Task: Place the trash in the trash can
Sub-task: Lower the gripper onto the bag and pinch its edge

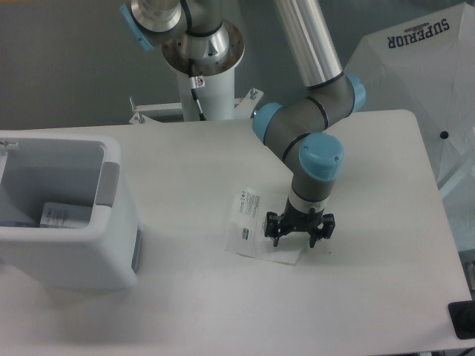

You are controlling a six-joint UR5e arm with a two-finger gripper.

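Observation:
The trash on the table is a flat translucent pouch (251, 228) with a printed label, lying near the table's middle. My gripper (297, 239) points straight down over the pouch's right edge, open, its two dark fingers spread wide with nothing between them. The trash can (111, 245) is a white boxy bin with a grey side panel, standing at the left of the table. Inside it lies a piece of trash with a white label (61, 215), partly hidden by the bin's wall.
The arm's base column (204, 67) stands at the table's far edge. A white folded sheet marked SUPERIOR (423, 59) hangs beyond the right edge. A dark object (462, 319) sits at the front right corner.

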